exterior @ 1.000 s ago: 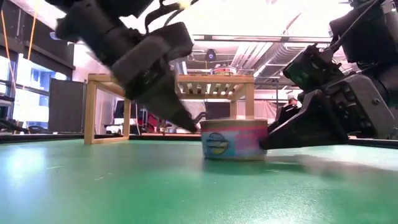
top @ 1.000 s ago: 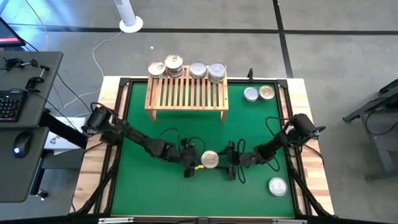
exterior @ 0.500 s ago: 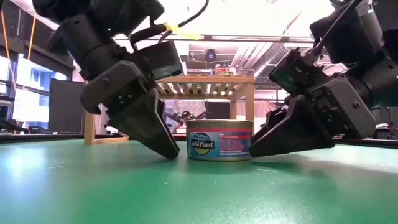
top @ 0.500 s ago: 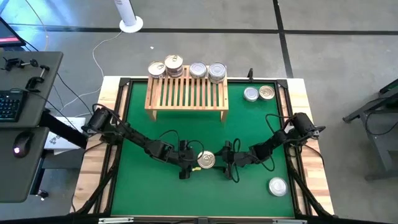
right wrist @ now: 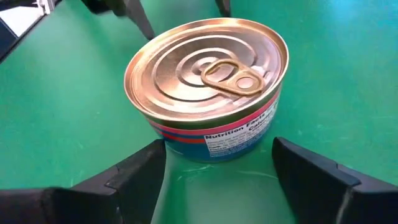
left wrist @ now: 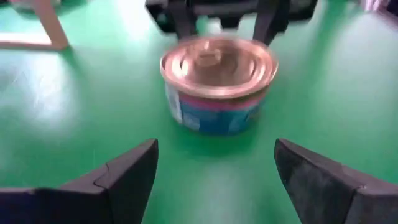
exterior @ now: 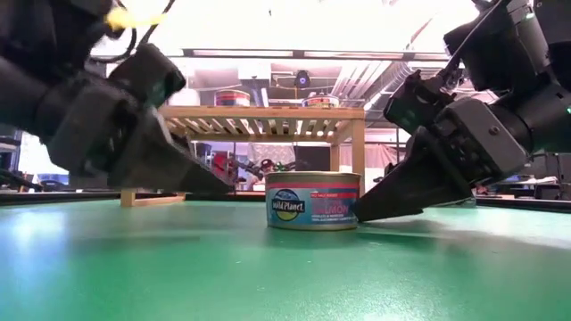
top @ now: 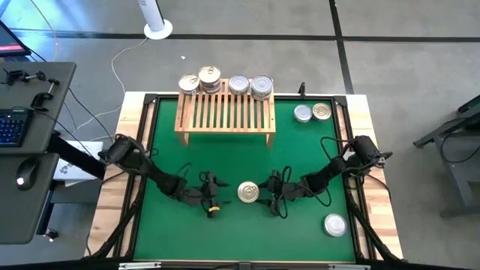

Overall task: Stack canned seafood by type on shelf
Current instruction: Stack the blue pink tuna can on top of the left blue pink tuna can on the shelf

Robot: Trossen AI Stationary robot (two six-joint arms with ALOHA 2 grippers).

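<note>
Tins are the whole business here: one short round gold-lidded tin with a pink and blue paper label [top: 249, 192] stands upright on the green mat [top: 300, 157], roughly at six o'clock from the low light-wood slatted shelf [top: 225, 112]. More tins [top: 225, 83] sit in a row along the shelf's twelve o'clock edge, two small tins [top: 312, 112] rest at its three o'clock side on the mat's corner, and a silver-lidded tin [top: 334, 223] lies toward four o'clock from the centre tin. The right gripper [top: 271, 196] sits at three o'clock of the centre tin, its jaws spread wide with the fingers [right wrist: 118, 180] just short of the tin wall, holding nothing. The left gripper [top: 210, 196] is at nine o'clock, a little apart from the tin, jaws likewise parted and empty, fingers [left wrist: 124, 174] framing the tin from a distance. The tin should handle as a stiff, fairly dense metal puck; its glossy label and smooth wall look slippery, and the low height leaves little to bite on. The best hold is judged to be across the round side wall at mid-height, below the raised lid rim, keeping clear of the pull-tab [right wrist: 235, 76].
</note>
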